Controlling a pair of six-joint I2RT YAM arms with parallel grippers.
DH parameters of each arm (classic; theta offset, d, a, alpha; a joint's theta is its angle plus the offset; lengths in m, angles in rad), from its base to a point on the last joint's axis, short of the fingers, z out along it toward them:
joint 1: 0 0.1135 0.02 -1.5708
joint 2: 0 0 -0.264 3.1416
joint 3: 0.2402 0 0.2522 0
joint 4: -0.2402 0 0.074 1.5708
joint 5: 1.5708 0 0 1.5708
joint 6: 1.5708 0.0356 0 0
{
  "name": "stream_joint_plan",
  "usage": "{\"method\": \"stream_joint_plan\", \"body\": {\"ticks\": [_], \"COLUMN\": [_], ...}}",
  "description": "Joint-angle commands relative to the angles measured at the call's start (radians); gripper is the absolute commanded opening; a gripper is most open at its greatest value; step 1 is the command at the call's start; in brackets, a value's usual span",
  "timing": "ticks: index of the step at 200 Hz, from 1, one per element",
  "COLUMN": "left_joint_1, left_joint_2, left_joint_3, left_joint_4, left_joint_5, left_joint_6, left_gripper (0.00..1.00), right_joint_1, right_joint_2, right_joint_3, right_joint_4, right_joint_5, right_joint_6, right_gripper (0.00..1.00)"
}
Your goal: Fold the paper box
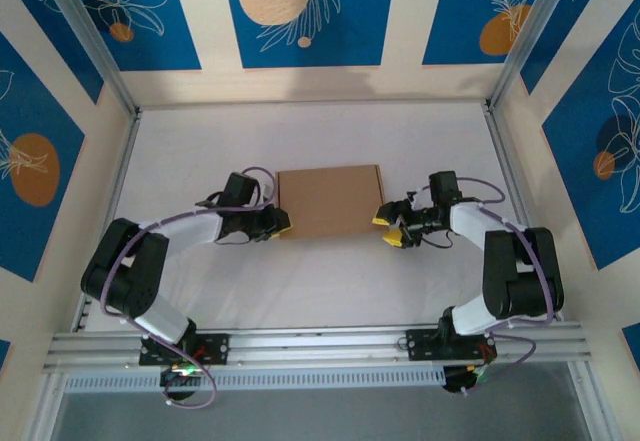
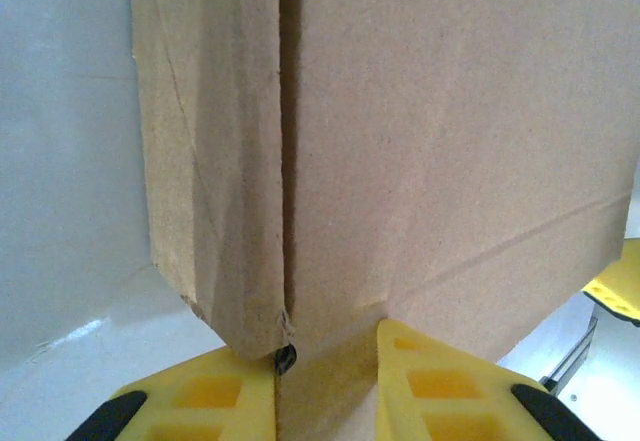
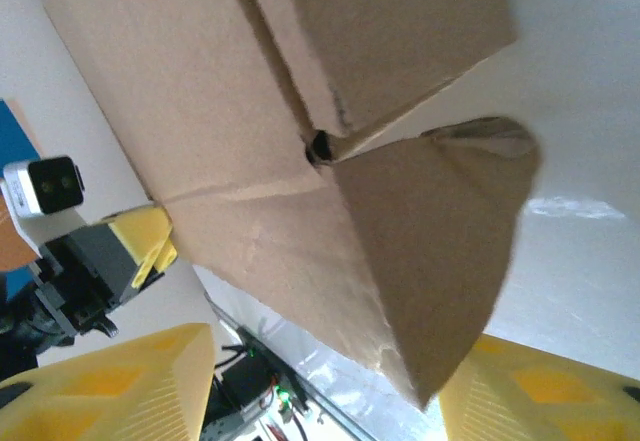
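Observation:
The paper box (image 1: 328,201) is a flat brown cardboard rectangle in the middle of the white table. My left gripper (image 1: 278,223) is at its near left corner. In the left wrist view the yellow fingers (image 2: 200,401) press on a cardboard side panel (image 2: 330,361) that fills the gap between them. My right gripper (image 1: 392,229) is at the near right corner. In the right wrist view its fingers (image 3: 110,381) stand wide apart, and a loose flap (image 3: 430,251) of the box points down between them with its tip against the right-hand one.
The white table (image 1: 320,291) has free room in front of and behind the box. Blue-patterned walls and metal posts (image 1: 95,46) close in the sides and back. An aluminium rail (image 1: 320,346) with both arm bases runs along the near edge.

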Motion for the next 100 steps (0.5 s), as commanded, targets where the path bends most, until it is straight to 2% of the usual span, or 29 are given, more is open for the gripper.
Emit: {"method": "stream_joint_plan", "body": {"ticks": [1,34,65,100], "left_joint_1": [0.015,0.014,0.014,0.015], "left_joint_2": [0.027,0.017,0.018,0.000], "left_joint_3": [-0.012,0.022,0.062,0.094], "left_joint_4": [-0.079,-0.145,-0.205,-0.273], "left_joint_5": [-0.024,-0.074,-0.110,-0.154], "left_joint_6": [0.031,0.067,0.103,0.149], "left_gripper": [0.12,0.20,0.21,0.26], "right_joint_1": [0.000,0.028,0.041,0.129], "right_joint_2": [-0.060,-0.103,-0.071,-0.053], "right_joint_3": [0.029,0.068,0.104,0.179], "right_joint_4": [-0.142,-0.242,-0.254,-0.328], "right_joint_5": [0.117,0.241,0.281,0.494], "right_joint_6": [-0.065,-0.114,-0.121,-0.162], "right_gripper": [0.67,0.70,0.63,0.62]}}
